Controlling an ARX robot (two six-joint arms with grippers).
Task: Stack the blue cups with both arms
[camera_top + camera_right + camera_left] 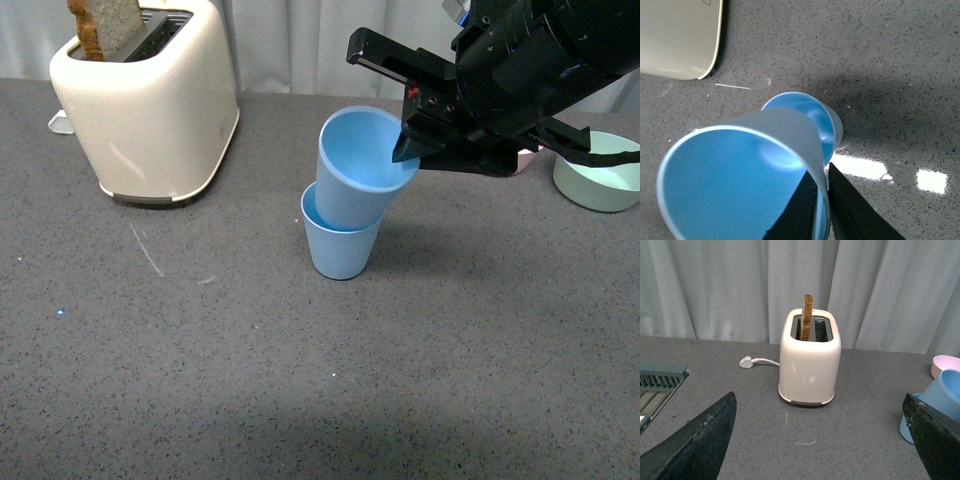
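One blue cup (342, 246) stands upright on the grey table, right of the toaster. A second blue cup (358, 170) is tilted, its base sitting inside the standing one. My right gripper (408, 152) is shut on the tilted cup's rim, one jaw inside and one outside. In the right wrist view the held blue cup (735, 175) fills the foreground, pinched by the right gripper (821, 181), with the lower cup (812, 117) beyond it. My left gripper (825, 440) stands open over bare table facing the toaster; both blue cups (945, 395) show beside its one jaw.
A cream toaster (150, 100) with a slice of toast stands at the back left, its plug (746, 361) on the table behind. A green bowl (598, 180) sits at the right, a pink bowl (946, 364) near it. A green rack (660, 382) lies off to one side.
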